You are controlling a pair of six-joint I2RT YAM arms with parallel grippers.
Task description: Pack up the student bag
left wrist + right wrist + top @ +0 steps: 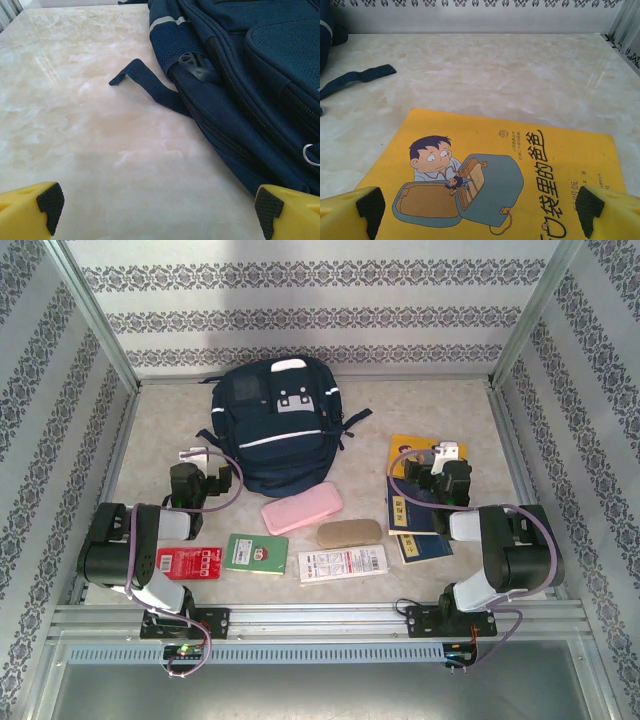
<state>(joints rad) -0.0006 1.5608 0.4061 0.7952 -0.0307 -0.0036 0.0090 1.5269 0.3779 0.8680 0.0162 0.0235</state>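
You get bright, even light from overhead in all three views. Shadows stay soft and short; check the thin one hugging the student bag (280,430) in the top view. The pale marble tabletop (75,100) carries a milky sheen in the left wrist view and washes out toward the far left corner. The yellow book (510,150) cover is sharp, with readable print. The fingertips (350,215) at the bottom edge go slightly soft. The top view is hazy and low on detail, and its walls splay outward at the edges.

Navy student bag (282,425) flat, table's far-centre.
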